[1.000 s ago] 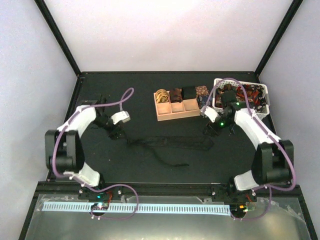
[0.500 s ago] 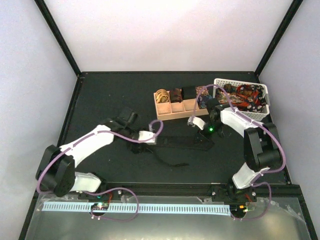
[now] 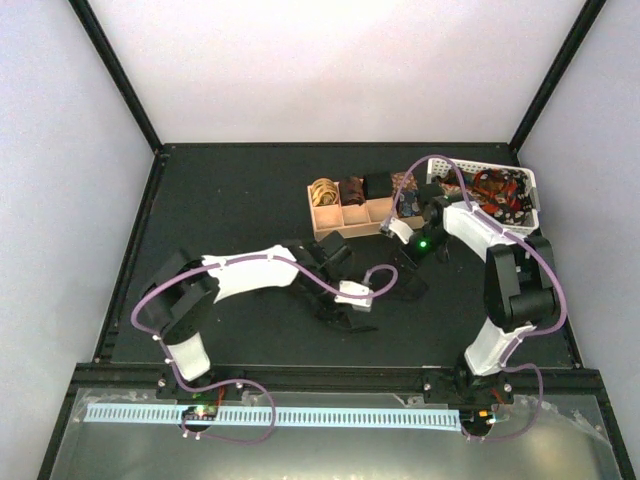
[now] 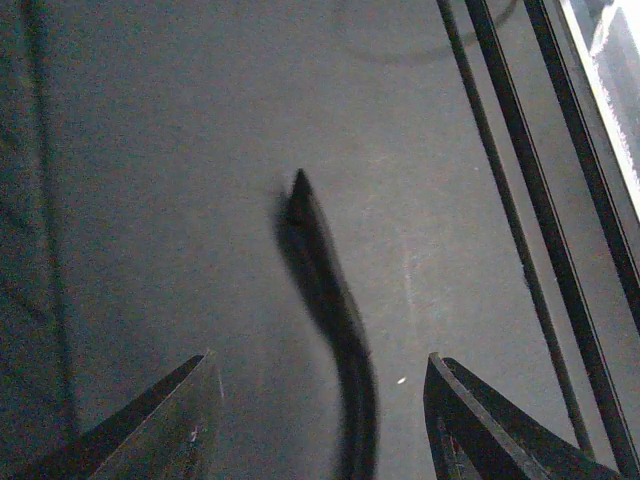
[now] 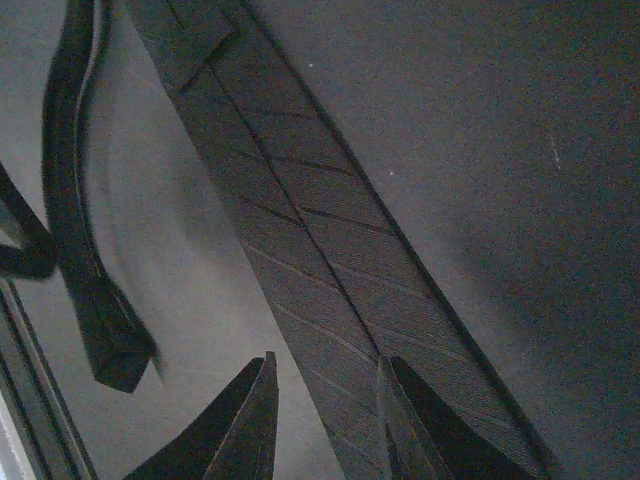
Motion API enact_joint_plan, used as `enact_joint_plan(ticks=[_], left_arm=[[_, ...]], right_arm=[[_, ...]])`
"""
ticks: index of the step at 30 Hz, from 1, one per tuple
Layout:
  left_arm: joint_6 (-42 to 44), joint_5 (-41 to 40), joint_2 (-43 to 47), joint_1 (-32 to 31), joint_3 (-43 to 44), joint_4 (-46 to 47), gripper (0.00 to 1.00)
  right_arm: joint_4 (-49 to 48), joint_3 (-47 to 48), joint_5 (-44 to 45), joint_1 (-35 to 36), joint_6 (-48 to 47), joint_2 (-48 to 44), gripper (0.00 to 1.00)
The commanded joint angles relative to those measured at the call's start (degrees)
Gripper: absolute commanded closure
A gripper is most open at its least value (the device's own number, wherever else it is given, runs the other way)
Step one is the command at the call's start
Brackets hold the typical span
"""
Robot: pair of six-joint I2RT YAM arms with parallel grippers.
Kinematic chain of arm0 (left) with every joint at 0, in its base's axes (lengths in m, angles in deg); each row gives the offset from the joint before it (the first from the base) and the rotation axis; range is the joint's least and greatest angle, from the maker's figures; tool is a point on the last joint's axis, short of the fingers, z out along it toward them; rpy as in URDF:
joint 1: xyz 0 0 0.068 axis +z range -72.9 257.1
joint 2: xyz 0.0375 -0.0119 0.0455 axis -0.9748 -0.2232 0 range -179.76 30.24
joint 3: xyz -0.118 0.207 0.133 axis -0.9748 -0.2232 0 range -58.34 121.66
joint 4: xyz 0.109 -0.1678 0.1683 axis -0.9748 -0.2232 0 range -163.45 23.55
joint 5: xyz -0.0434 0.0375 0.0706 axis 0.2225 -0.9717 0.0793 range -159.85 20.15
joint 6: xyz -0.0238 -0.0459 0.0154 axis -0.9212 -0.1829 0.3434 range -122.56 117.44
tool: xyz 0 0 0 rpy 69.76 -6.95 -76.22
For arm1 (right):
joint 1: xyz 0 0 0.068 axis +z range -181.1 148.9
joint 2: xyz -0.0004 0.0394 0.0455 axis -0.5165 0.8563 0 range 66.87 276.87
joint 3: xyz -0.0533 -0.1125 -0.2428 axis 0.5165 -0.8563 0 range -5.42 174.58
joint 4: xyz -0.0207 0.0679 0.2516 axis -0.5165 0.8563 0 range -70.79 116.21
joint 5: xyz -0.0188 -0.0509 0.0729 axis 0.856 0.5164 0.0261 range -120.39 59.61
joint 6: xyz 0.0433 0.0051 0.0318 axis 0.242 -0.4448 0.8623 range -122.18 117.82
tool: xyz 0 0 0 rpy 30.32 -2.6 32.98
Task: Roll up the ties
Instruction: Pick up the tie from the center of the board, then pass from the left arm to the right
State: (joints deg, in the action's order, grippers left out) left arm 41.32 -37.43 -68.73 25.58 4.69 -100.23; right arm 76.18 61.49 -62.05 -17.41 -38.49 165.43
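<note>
Black tie [image 5: 300,250], diagonally lined, lies flat at centre frame on the dark bench [image 3: 220,200]. Left hand [image 4: 318,365] stands wide apart over the narrow tail; right hand [image 5: 325,360] stands narrowly apart over the broad blade. Pale walls [image 3: 330,70] enclose the bench.

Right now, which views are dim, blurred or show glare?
Top external: evenly lit, sharp, though the black tie barely stands out from the dark table. Left wrist: dim, the narrow tie end blurs toward the bottom, glare upper right. Right wrist: dim and grainy, stripes readable.
</note>
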Motion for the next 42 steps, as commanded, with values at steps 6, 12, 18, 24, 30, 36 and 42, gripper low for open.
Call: enact_joint_plan(ticks=[6,12,18,24,30,36,42], left_arm=[[-3.35,-6.06,-4.39,-5.32,-0.86,-2.42,0.43],[-3.99,-7.96,-8.83,-5.69,0.99,-4.63,0.69],[-2.19,-2.06,-7.13,-2.56,3.23,-11.46,0.98],[10.82,20.76,-6.64,9.04,12.20,-31.43,0.98],[20.95,25.44,-8.64,15.67,18.71,-44.30,0.98],[24.76,27.96,-10.21,17.17,22.23,-49.05,0.98],[24.40,29.26,-12.26,19.04,23.72,-49.52,0.98]], right_arm=[[-0.70,-1.99,-5.28,-1.34,-0.19,-1.95,0.68],[-2.21,-2.78,-10.16,-3.10,-0.16,-4.22,0.61],[-3.73,-4.19,-14.93,-4.54,-0.50,-6.82,0.49],[-10.37,-7.92,-31.41,-3.83,2.73,-10.62,0.38],[-7.78,-7.62,-39.07,1.79,0.84,-8.84,0.34],[-9.94,-8.35,-41.85,6.23,2.37,-7.05,0.36],[-12.45,-10.01,-41.24,9.93,5.64,-7.93,0.57]])
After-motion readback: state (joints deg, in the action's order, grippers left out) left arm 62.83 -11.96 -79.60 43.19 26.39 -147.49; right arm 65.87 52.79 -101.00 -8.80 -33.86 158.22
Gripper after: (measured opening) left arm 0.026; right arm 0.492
